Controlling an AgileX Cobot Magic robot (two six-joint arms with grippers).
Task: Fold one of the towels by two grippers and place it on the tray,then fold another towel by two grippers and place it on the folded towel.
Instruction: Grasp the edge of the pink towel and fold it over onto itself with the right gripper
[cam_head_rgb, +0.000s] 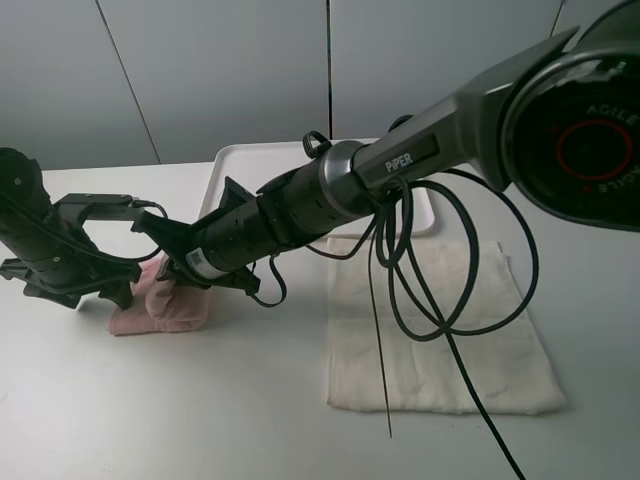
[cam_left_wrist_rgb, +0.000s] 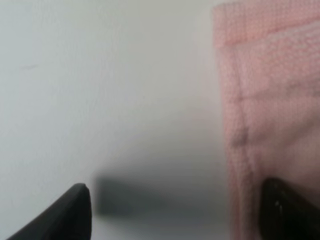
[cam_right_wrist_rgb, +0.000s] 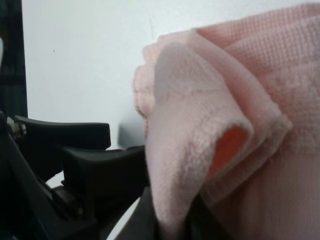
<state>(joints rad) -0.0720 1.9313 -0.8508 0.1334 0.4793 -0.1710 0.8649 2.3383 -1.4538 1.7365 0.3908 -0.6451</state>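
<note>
**Two towels, and neither one is on the tray yet**

One pink towel (cam_head_rgb: 172, 308) sits in a small, thick bunch near the left edge of the worktop (cam_head_rgb: 200, 410). It is doubled over itself. The right wrist view shows a few layers, but the fold looks lumpy, not neat.

The right fingers (cam_head_rgb: 168, 272) are pinched tight on a thick corner of the pink towel. The right arm (cam_head_rgb: 330, 195) reaches across the worktop to get there. The left fingers (cam_left_wrist_rgb: 75, 212) are spread wide and hold nothing. One is over the towel's edge and the other is over bare worktop beside it.

The tray (cam_head_rgb: 250, 165) lies at the far edge, partly hidden behind the arm. No towel shows on the part that can be seen. The cream towel (cam_head_rgb: 510, 370) lies flat and spread out toward the right edge, well apart from the pink one.

I think the first fold is nearly done. Most of the job is left: move the pink towel to the tray, fold the cream towel, and put it on top.

White letters on the right arm say PIPER (cam_head_rgb: 412, 160). The big round cap close to the camera has letters that look like AGILE, and the rest is too dark to read.
</note>
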